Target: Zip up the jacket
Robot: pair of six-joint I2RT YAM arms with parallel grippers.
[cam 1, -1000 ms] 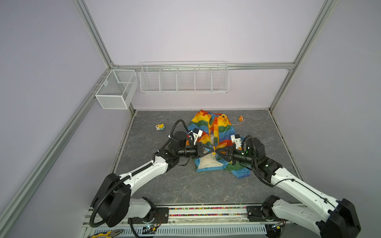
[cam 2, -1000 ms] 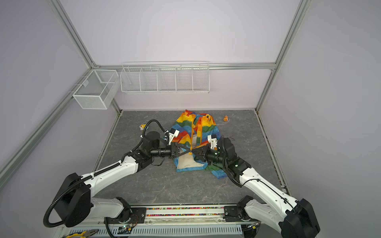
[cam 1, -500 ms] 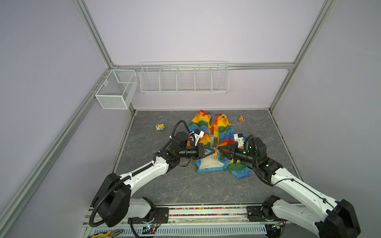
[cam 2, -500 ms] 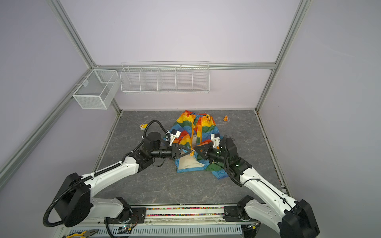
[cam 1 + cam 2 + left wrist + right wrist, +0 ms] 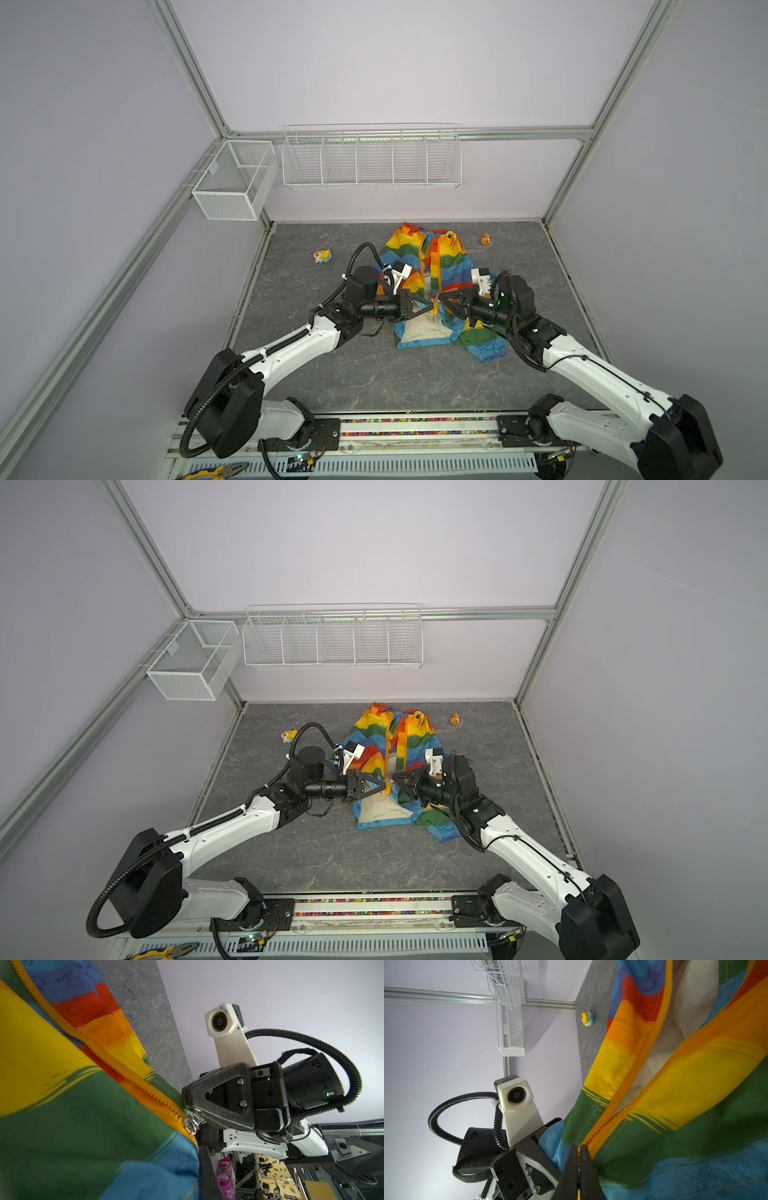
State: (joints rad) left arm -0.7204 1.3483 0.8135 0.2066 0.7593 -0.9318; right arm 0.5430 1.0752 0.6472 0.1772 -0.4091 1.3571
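Both my arms stretch low and nearly level over the dark grey marbled desk (image 5: pixel 353 374), elbows out, wrists turned inward so the two claws meet tip to tip.

My left claw (image 5: pixel 428 308) is pinched together on the blue hem edge of the rainbow-striped rain jacket (image 5: pixel 451 270). My right claw (image 5: pixel 442 300) is pressed tight on the orange-yellow zipper band (image 5: pixel 641 1057) at its bottom end, right by the small metal slider (image 5: pixel 190 1124).

The jacket lies toward the back middle of the desk, collar at the far wall. Its lower front is lifted between my claws and the pale lining shows.

A white mesh basket (image 5: pixel 226 205) hangs on the left rail, and a long white wire rack (image 5: pixel 370 166) with five compartments hangs on the back wall.
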